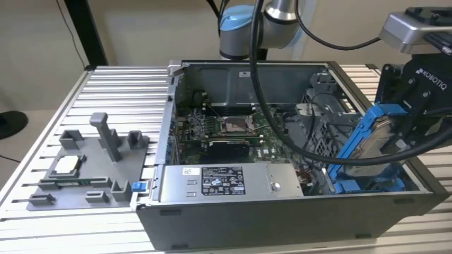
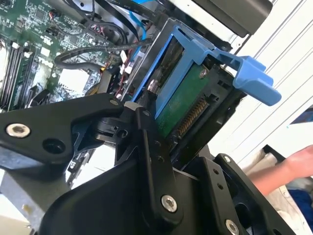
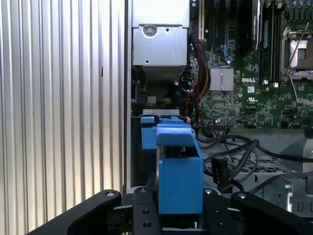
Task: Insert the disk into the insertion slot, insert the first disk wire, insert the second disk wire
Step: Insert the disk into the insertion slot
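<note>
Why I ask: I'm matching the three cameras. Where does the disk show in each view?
Exterior view: the disk stands tilted on edge at the exterior view's right end of the open computer case.
Second wrist view: its green circuit-board face shows, framed in blue.
First wrist view: it is seen end-on, its blue carrier clamped between the jaws.
Shared landmark: the green motherboard.

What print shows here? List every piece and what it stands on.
Gripper, shut on the disk: white maker's lettering on its black body, exterior view; a brand name, left unquoted.
Sticker on the power-supply box: rows of fine print and symbols, too small to read.
Motherboard, first wrist view: a white maker's mark, left unquoted; tiny board codes, too small to read.
</note>
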`<act>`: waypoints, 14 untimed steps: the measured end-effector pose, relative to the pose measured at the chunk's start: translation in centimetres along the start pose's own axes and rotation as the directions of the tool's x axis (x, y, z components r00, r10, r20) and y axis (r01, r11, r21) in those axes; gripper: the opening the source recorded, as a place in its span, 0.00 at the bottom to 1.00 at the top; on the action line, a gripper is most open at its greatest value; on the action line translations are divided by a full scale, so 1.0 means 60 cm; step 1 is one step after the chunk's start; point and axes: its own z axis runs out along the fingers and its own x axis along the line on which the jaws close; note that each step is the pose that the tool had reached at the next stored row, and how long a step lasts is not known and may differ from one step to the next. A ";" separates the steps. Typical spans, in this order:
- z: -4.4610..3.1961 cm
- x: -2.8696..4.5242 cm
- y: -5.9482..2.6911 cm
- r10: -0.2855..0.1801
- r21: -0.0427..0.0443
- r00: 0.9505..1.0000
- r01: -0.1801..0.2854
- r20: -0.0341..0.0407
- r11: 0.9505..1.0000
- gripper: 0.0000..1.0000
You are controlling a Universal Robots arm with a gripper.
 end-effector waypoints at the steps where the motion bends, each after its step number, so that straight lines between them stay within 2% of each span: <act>1: 0.003 0.000 0.000 0.000 0.000 1.000 0.000 0.000 1.000 0.00; 9: 0.027 0.000 -0.001 0.002 0.000 1.000 -0.002 0.000 1.000 0.00; 13: 0.029 0.000 -0.001 0.002 -0.001 1.000 -0.002 0.000 1.000 0.00; 14: 0.029 0.000 -0.001 0.002 -0.001 1.000 -0.002 0.000 1.000 1.00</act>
